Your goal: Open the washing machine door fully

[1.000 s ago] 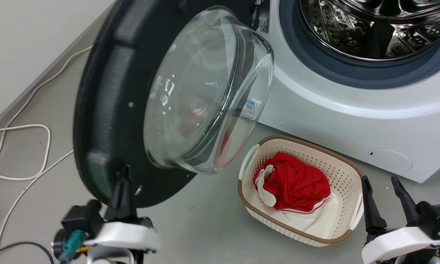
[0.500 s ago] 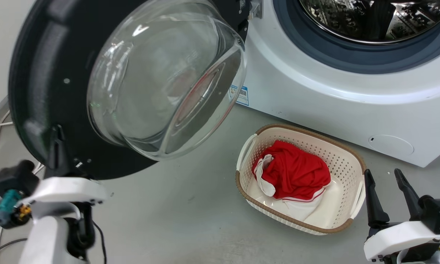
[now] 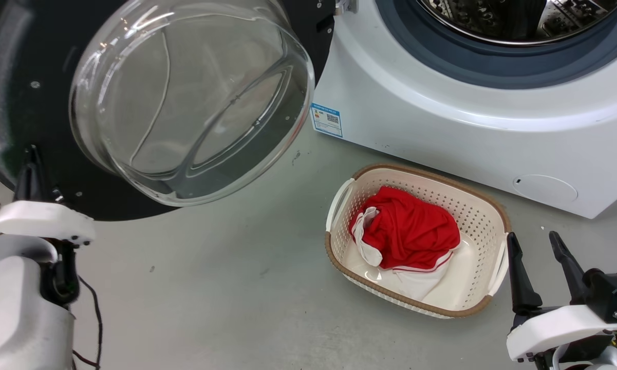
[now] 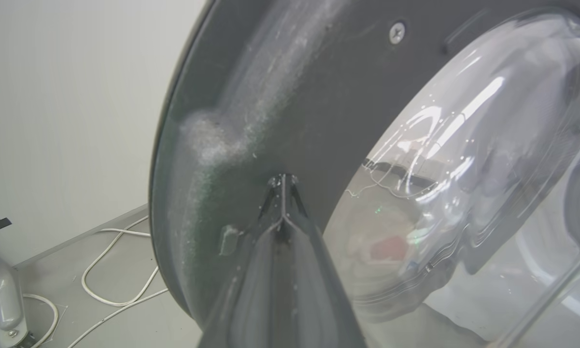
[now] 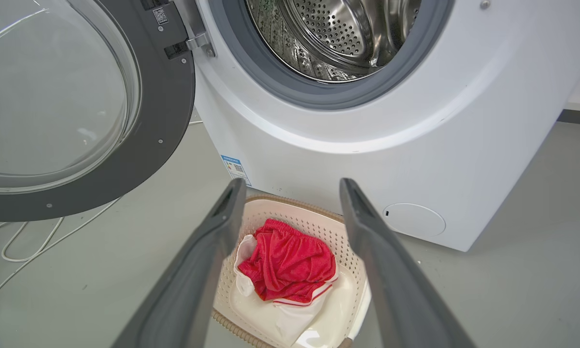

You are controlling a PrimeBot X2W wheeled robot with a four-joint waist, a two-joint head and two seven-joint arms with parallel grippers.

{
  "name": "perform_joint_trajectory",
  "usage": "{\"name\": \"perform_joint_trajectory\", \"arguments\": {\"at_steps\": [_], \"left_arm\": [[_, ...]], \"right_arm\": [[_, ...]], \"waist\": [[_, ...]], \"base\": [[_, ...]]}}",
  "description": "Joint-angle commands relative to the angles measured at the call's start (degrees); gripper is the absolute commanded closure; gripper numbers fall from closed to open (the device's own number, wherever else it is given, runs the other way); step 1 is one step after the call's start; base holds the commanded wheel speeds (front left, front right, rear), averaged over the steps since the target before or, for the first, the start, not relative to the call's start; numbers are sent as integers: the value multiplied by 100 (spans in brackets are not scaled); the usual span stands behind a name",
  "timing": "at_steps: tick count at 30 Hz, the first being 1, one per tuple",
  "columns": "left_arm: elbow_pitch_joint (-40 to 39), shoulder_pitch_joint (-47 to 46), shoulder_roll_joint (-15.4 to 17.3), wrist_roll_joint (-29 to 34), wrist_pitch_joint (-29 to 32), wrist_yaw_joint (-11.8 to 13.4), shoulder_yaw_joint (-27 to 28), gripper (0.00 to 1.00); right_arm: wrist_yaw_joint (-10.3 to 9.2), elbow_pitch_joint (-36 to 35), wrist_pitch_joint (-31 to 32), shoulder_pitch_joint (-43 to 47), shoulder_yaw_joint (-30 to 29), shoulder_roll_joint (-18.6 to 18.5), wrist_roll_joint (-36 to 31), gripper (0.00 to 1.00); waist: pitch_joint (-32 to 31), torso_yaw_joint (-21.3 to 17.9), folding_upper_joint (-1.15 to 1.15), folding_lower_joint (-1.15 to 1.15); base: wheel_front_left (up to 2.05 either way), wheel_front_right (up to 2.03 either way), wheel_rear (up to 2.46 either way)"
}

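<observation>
The washing machine door (image 3: 149,103) hangs wide at 10 o'clock in the head view, hinged to the washing machine (image 3: 442,118) at 1 o'clock. The left gripper (image 4: 282,183) has its 2 fingers closed together on nothing, tips against the door's black inner face. With no grasp, the push could skid across the glossy plastic onto the glass, or drive the door into the wall (image 4: 67,121). The right gripper (image 3: 533,239) waits spread and empty at 5 o'clock.
</observation>
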Motion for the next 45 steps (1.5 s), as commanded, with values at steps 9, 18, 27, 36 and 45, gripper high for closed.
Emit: {"name": "perform_joint_trajectory", "arguments": {"at_steps": [9, 18, 27, 36, 45], "left_arm": [[919, -489, 308, 56, -12, -227, 238, 100], [177, 322, 86, 528, -12, -89, 504, 100], [-1392, 1854, -501, 1062, -12, 84, 604, 100], [-2230, 2841, -922, 1418, -10, -11, 50, 100], [-2415, 2900, -1123, 1710, -11, -94, -519, 100]], "right_arm": [[-2, 133, -116, -165, 72, 10, 32, 0], [-2, 290, -309, -170, 101, 10, 146, 0], [-3, 574, -578, -140, 212, 9, 308, 0], [-2, 755, -741, -84, 328, 10, 273, 0], [-2, 692, -746, 0, 334, 10, 198, 0]], "waist": [[3, -139, 0, -1], [-209, -296, 0, -1], [-643, -649, 0, -1], [-1063, -1345, 0, -1], [-1301, -2023, 0, -1]], "base": [[0, 0, 0], [0, 0, 0], [0, 0, 0], [0, 0, 0], [0, 0, 0]]}}
